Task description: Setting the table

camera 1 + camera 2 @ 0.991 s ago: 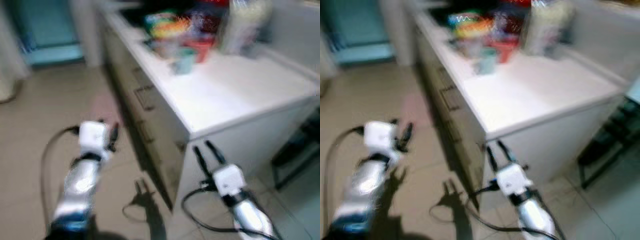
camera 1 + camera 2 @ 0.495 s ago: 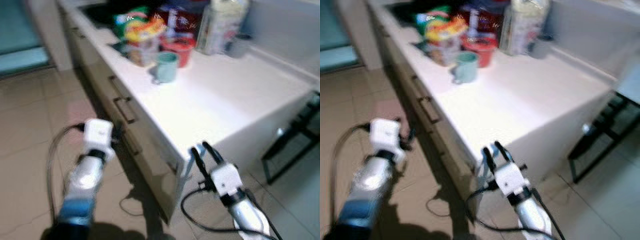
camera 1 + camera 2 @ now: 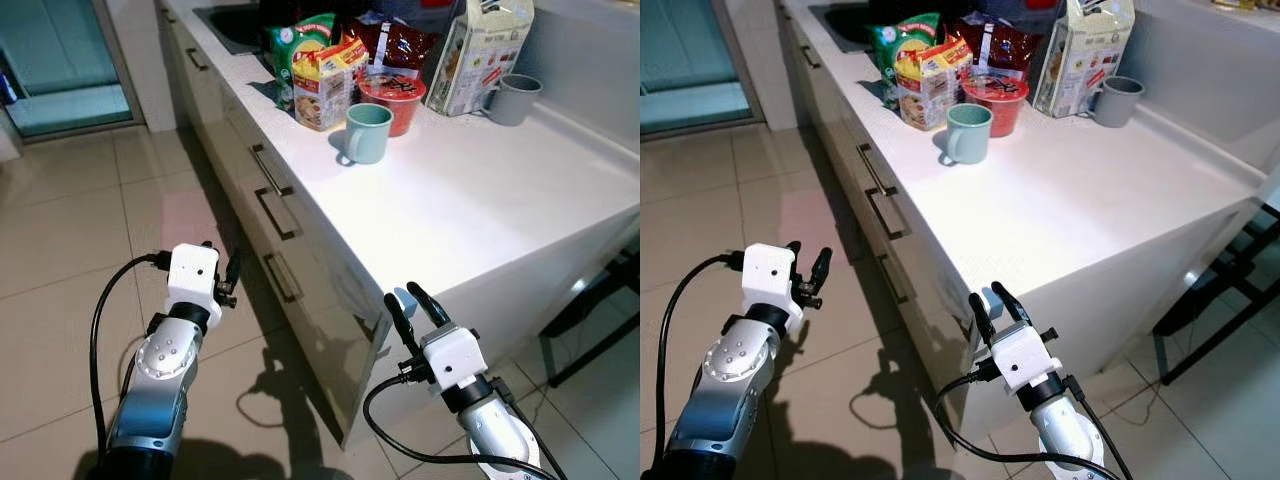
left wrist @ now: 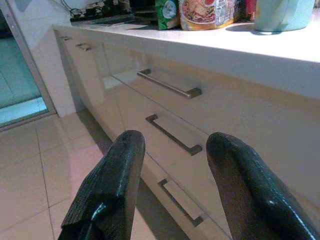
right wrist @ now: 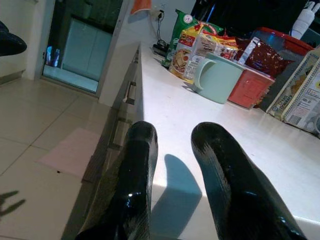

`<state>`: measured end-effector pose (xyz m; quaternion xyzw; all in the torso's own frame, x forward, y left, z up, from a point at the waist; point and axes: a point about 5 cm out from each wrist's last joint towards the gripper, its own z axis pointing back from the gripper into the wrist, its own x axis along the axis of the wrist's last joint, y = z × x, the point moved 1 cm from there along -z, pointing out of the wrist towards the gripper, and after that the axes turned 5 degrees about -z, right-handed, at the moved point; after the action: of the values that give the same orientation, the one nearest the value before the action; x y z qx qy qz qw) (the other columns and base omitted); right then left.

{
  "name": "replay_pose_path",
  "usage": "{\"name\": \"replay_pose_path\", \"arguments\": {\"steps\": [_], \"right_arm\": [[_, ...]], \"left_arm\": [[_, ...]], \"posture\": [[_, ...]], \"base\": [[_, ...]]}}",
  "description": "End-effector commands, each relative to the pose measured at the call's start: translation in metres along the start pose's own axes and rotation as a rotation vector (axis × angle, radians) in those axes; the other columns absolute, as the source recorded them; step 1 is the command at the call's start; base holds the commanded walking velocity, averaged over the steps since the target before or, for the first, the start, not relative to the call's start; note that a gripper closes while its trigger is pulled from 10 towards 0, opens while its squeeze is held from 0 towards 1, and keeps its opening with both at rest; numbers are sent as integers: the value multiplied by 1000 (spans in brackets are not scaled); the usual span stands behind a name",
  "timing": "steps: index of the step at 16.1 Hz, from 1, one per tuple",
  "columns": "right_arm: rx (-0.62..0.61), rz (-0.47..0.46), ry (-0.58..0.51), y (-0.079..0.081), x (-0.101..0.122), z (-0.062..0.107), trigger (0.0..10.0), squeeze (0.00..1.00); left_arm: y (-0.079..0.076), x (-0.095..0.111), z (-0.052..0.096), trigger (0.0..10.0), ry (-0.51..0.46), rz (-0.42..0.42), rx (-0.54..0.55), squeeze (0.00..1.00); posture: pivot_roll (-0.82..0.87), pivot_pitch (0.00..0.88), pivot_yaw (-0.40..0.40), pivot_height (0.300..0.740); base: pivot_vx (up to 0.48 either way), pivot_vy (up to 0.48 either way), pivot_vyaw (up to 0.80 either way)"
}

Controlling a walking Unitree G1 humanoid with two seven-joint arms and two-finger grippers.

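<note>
A mint green mug (image 3: 365,132) stands on the white counter (image 3: 470,220), in front of a red bowl (image 3: 392,100) and several snack packets (image 3: 322,80). A grey mug (image 3: 512,98) and a carton (image 3: 480,55) stand further right by the wall. My right gripper (image 3: 401,295) is open and empty at the counter's near corner, its fingers (image 5: 142,165) pointing along the top towards the mint green mug (image 5: 220,77). My left gripper (image 3: 220,262) is open and empty, held over the floor at about the height of the counter top and facing the drawer fronts (image 4: 170,90).
The counter's front has several drawers with metal handles (image 3: 272,185). A sink (image 3: 235,20) lies at the counter's far end. A black metal frame (image 3: 600,310) stands on the floor at the right. Beige floor tiles (image 3: 70,230) stretch left towards a glass door (image 3: 65,50).
The whole picture has shifted and sharpened, so the camera has moved: the counter now lies closer and more to the middle. Both grippers keep much the same pose.
</note>
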<state>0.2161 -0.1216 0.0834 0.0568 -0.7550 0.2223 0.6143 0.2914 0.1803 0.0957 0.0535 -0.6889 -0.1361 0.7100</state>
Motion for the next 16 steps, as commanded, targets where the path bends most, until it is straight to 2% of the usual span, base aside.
{"name": "replay_pose_path", "arguments": {"steps": [1,6,11,14,16], "right_arm": [[-2,3,0,-3,1,-3,10000,0],[5,2,5,-1,0,-3,10000,0],[12,-5,8,2,1,-1,10000,0],[13,-9,15,4,0,1,10000,0],[14,-12,22,4,-2,2,10000,0]], "left_arm": [[-2,6,-6,10000,-16,-10,-23,0],[-6,5,-8,10000,6,-22,-41,0],[-9,7,-10,10000,4,-27,-59,0],[-10,8,-10,10000,6,22,-60,0],[-11,8,-10,10000,13,69,-61,0]], "posture": [[36,0,-2,740],[31,0,-2,740],[29,0,1,740],[30,0,0,740],[30,0,-1,740]], "base": [[0,428,0],[275,391,0],[464,0,0],[424,104,0],[0,461,0]]}}
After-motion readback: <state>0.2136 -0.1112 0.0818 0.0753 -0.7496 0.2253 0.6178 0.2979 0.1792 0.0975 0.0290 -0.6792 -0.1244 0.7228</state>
